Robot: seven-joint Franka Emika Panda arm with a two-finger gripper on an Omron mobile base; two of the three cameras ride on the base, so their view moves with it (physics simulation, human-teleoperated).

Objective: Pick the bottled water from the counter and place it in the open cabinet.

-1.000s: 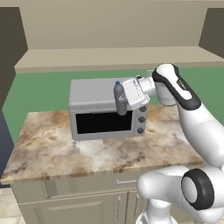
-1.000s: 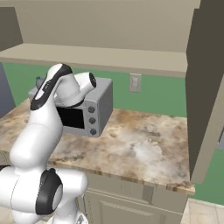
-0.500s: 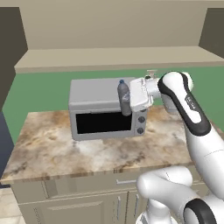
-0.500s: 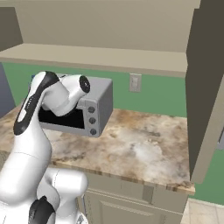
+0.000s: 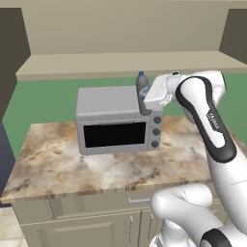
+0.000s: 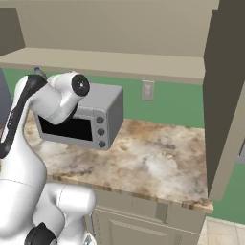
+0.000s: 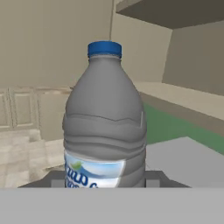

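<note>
- Carrying the bottled water (image 5: 142, 91) higher now, compared to a second ago: cap sitting roughly level with the front edge of the shelf board instead of down in front of the microwave (image 5: 118, 118).
- Fingers (image 5: 145, 102) clamped on the bottled water around the lower body; in the hand view the bottle is standing upright right between them, label band low, blue cap up.
- Whole arm swinging too, elbow dropped lower and drawn back toward the base, so looking like a lift-and-reach rather than just a wrist tweak.
- Bottle well clear of the counter (image 5: 62, 164) by now, hanging above the front top edge of the microwave, not touching it as far as visible.
- Open cabinet (image 5: 120, 61) sitting just above and behind the fingers, shelf bare along the stretch nearest them.
- Pick part looking done; remaining bit probably being raising the base of the bottle over the shelf lip, then pushing forward and letting go.
- Worth watching: bottle bottom clipping the shelf edge if going in too low.
</note>
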